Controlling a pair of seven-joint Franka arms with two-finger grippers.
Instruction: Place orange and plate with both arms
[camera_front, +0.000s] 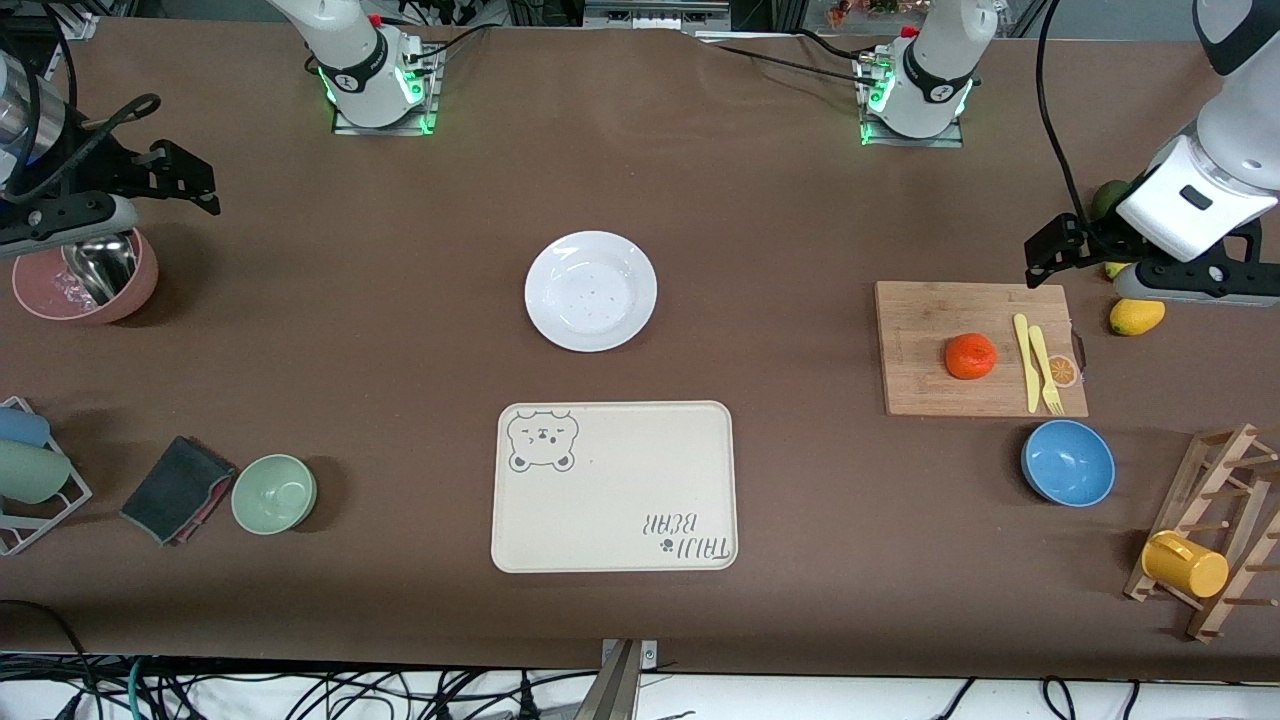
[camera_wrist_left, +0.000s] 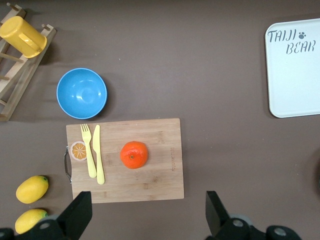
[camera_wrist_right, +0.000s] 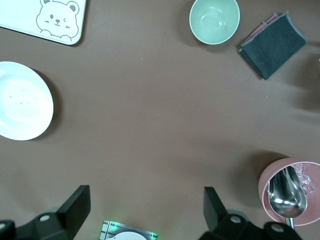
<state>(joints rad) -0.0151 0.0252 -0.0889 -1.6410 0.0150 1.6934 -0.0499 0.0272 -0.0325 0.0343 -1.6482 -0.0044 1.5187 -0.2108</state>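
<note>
- The left arm rises from its base at the top of the desk and bends out to the left arm's end, wrist tilted down.
- The left gripper (camera_front: 1045, 250) hangs in the air above that end of the desk, jaws spread wide and holding nothing; its two dark fingers (camera_wrist_left: 77, 215) stand well apart in the left wrist view.
- The right arm reaches from its base to the right arm's end of the desk.
- The right gripper (camera_front: 185, 180) hangs there in the air, jaws wide apart and empty; its fingers (camera_wrist_right: 75, 210) show well apart in the right wrist view.
</note>
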